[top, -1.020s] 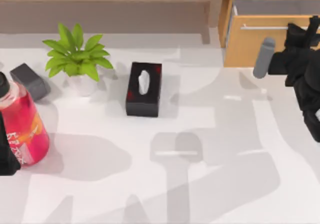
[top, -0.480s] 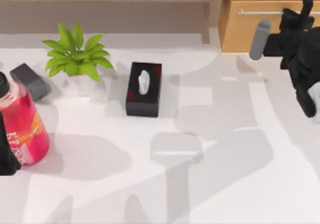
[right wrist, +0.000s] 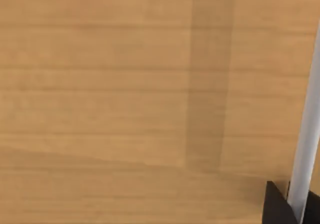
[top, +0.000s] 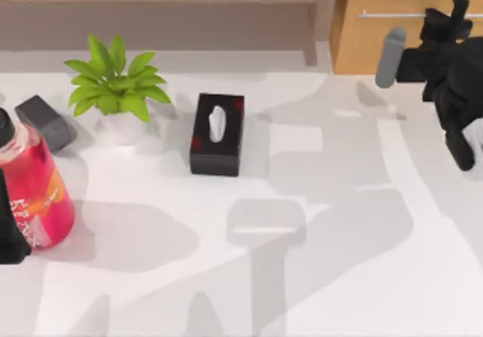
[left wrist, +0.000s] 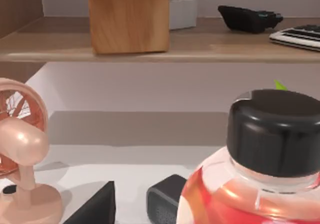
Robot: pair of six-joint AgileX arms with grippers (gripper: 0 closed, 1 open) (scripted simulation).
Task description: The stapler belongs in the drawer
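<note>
1. Right gripper [top: 451,19] sits at the slim silver bar handle [top: 392,14] of the light orange-brown wooden drawer [top: 407,47], at the table's far right. I can't tell whether it is clamped on the bar or loose.
2. The drawer front looks flush with the cabinet and no white interior is showing. My read is that it stood open a moment ago and is now being pushed shut.
3. To do that well, confirm a firm grip on the handle first. Then push straight in, square to the front. An angled push risks slipping off the thin bar or jamming the slide.
4. Push it fully shut.
5. The stapler [top: 44,121] is not in view, most likely already in the drawer. Another thing, a small dark grey block, lies on the white table at the far left, well away from the drawer. It is just beside the red-pink bottle with a black cap [top: 34,186] and near the green potted plant [top: 113,84].
6. Left gripper [top: 9,235] is parked at the left edge by the bottle, grip state unclear. It has no stapler pickup left to do.
</note>
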